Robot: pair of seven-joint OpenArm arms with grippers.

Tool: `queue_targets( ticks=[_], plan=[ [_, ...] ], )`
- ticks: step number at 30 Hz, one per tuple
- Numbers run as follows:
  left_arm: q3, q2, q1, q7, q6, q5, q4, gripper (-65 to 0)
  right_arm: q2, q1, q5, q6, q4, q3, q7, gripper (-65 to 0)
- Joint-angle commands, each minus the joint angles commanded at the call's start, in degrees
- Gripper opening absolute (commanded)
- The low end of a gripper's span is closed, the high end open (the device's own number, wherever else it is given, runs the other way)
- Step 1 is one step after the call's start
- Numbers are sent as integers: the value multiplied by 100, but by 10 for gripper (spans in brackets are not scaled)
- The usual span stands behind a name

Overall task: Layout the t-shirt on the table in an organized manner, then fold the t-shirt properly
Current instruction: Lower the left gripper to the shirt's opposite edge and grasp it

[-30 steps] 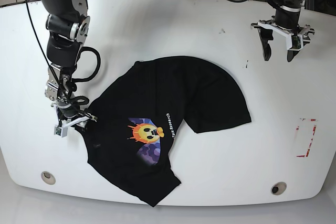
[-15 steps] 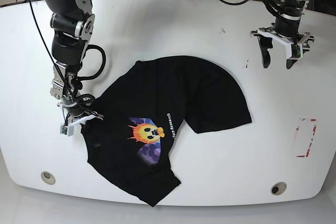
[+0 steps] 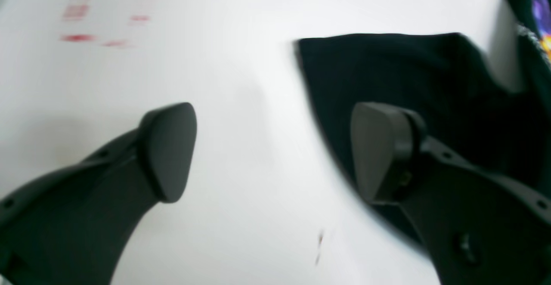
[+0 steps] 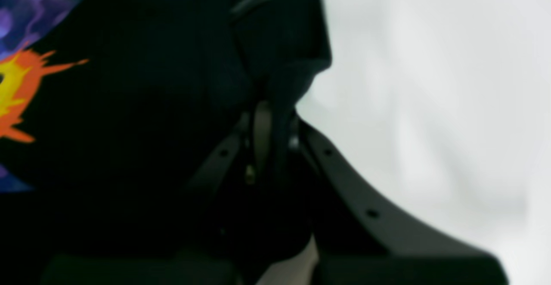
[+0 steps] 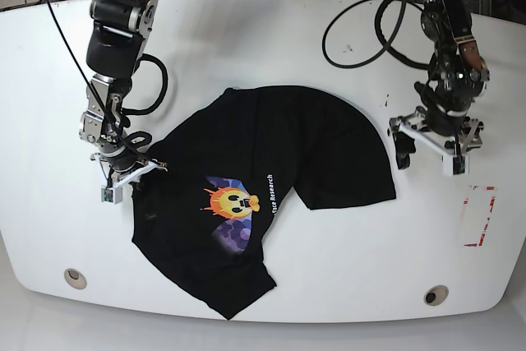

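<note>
Right gripper (image 4: 271,117): jaws clamped on a pinch of black cloth at the edge of the t-shirt (image 5: 271,195). In the right wrist view the fingers meet with fabric bunched between them; the orange and purple graphic lies to one side of the jaws and bare table (image 5: 246,39) to the other. Compared with a second ago, this gripper has shifted only slightly, and the t-shirt's layout is essentially unchanged. Judgement: the garment is not yet spread out, so the layout stage is still in progress and folding has not begun.

Left gripper (image 3: 271,151): jaws wide apart, holding nothing. A second ago it hung above bare table near the far edge; it has since descended and now sits just beside the shirt's outer edge. In the left wrist view one finger (image 3: 383,147) stands over black cloth and the other (image 3: 170,147) over white table, so the edge runs between the jaws. Contact with the cloth cannot be confirmed. Red marks (image 3: 77,37) lie beyond the jaws.

The t-shirt lies crumpled near the table's centre, one portion folded over.
</note>
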Motion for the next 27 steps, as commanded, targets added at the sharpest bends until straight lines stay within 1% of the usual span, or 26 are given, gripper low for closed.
queue_targets(
  ticks=[14,18,25,27],
  plan=[
    [18,0,-1591,-26,0,0,-2716,-81,0,-246,0,0,132,0,-9,-650],
    [18,-9,-1864,-26,0,0,-3200,-82,9,-281,0,0,132,0,-9,-650],
    [44,26,-2101,-325,-9,18,-3771,-83,18,-290,9,0,132,0,-9,-650],
    [158,26,-2110,-352,-53,18,-3895,-83,18,-299,9,0,132,0,-9,-650]
  ],
)
